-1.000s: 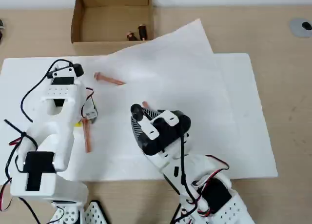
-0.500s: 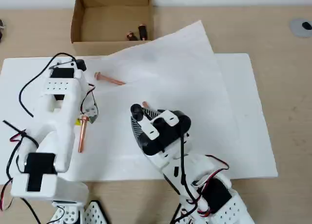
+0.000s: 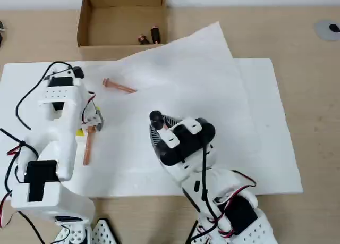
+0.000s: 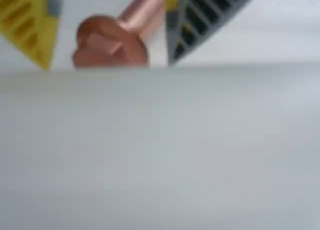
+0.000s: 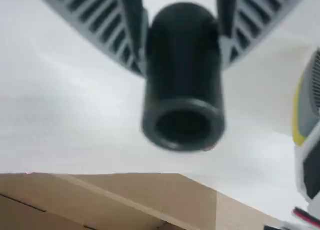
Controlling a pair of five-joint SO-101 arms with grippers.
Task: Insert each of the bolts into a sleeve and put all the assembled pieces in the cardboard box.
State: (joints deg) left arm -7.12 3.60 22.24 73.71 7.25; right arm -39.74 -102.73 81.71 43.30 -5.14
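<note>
My left gripper point(image 3: 91, 128) is open around a copper bolt point(image 3: 87, 146) near its head, with the shank pointing toward the table's front edge. Up close in the left wrist view, the bolt's hex head point(image 4: 110, 45) sits between the yellow and grey fingers. My right gripper point(image 3: 158, 123) is shut on a black sleeve point(image 3: 155, 117), which the right wrist view shows with its open bore point(image 5: 183, 121) facing the camera. A second copper bolt point(image 3: 119, 86) lies loose on the white foam sheet point(image 3: 212, 79). The cardboard box point(image 3: 122, 20) at the back holds assembled pieces point(image 3: 150, 35).
The foam sheet covers most of the wooden table, with one raised, folded layer toward the back right. A grey disc point(image 3: 327, 29) sits at the far right edge. Cables trail off both arms.
My left arm has drawn back to the left, and the near end of the bolt's shank has swung to the left. My right arm has shifted slightly right with the sleeve.
</note>
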